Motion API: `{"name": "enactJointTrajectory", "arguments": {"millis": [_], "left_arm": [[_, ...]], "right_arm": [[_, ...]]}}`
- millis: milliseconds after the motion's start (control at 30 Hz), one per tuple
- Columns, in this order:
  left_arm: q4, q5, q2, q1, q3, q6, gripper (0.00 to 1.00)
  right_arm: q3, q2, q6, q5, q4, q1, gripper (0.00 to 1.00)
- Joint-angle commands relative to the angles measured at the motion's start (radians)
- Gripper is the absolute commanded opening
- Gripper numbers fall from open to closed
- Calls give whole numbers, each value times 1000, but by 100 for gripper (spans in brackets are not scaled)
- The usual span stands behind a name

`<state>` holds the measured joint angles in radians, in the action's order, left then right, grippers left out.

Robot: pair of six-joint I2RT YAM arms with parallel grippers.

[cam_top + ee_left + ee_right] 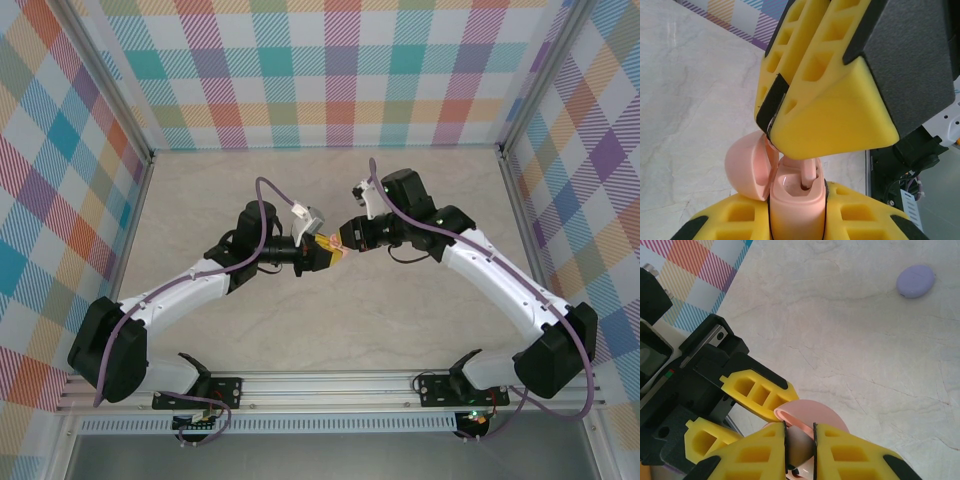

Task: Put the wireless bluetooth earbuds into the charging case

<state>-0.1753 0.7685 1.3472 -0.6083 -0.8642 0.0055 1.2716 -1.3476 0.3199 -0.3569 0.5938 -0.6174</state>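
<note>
Risks first:
- Held mid-air over table (850, 340), both arms meeting at centre. Any drift in either wrist likely puts stem off-axis to the well → jam or scrape on the rim.
- Early release by R → bud probably tips out, drops to table.
- Too much downward push → case could slip in L grip, esp. since grip is on smooth rounded sides.
- Lid (745, 167) hinged open to the side, close to R finger; a bump could swing it shut onto the bud.

Grippers:
- Left gripper (797, 226): closed onto pink charging case (796, 202), pads on both sides, case upright, mouth up.
- Right gripper (800, 432): nearly closed, narrow gap, pinching pink earbud (809, 172) from above.

Task item: bud tip-down, lower end just inside case mouth, not seated yet by the look of it.

Containers:
- Pink case: open; one well taking the bud; neighbouring well shows a pale ring, looks empty, not certain.
- Purple case (916, 281): on table, well apart from the grippers, shut, contents not visible.
</note>
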Motion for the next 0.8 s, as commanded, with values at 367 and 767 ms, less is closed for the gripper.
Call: {"name": "enactJointTrajectory", "arguments": {"millis": [367, 767], "left_arm": [[-17, -1, 10, -17, -63, -20, 20], [-27, 13, 13, -17, -72, -24, 20]], "right_arm": [[63, -41, -56, 13, 60, -44, 20], [77, -33, -61, 18, 72, -45, 34]]}}
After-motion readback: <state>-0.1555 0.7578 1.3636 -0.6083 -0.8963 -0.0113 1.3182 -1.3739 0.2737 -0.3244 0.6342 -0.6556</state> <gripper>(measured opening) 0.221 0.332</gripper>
